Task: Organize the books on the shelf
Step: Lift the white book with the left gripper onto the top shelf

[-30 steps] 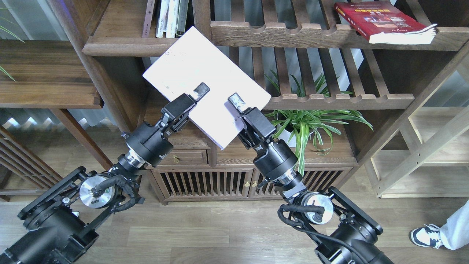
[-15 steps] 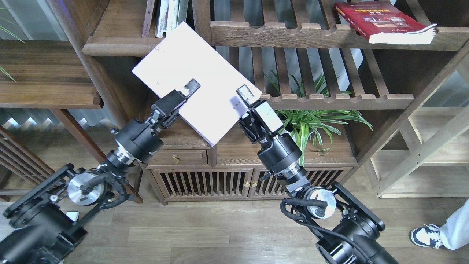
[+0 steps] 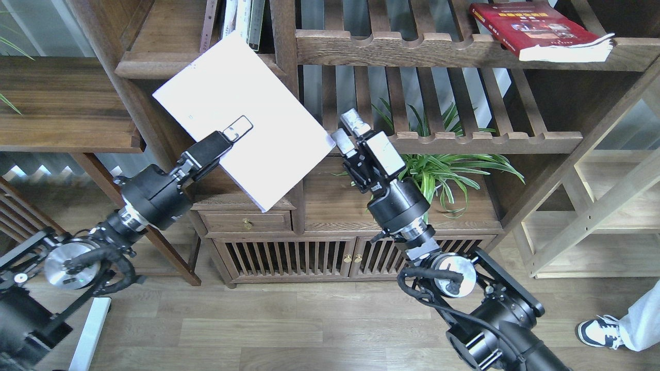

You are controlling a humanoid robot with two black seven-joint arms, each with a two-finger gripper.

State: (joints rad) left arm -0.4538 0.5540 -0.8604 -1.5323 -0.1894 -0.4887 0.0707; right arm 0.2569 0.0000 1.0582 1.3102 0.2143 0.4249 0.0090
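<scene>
The white book (image 3: 242, 113) hangs tilted in the air in front of the bookcase, its top corner at about 12 o'clock overlapping the front edge of the solid plank shelf (image 3: 165, 64), and you hold it with the left gripper (image 3: 227, 135) alone, fingers clamped on its lower-left edge; the right gripper (image 3: 350, 133) stands just off the book's 3 o'clock corner, fingers slightly parted and gripping nothing. Your risk is leverage: a thin book pinched at one edge can swing or slip out, more so if that top corner catches the shelf's moulded lip or the upright post at 1 o'clock; it could also knock the thin upright books (image 3: 240, 20) already standing there (they lean a little). The red book (image 3: 536, 28) lies flat on the slatted shelf at 2 o'clock, its pages jutting over the rail. Around you: dark walnut wood, a potted spider plant (image 3: 438, 172) low at 3 o'clock close behind your right wrist, wooden floorboards, and someone's sneaker (image 3: 598, 330) at 4 o'clock, so keep the right arm's swing small.
</scene>
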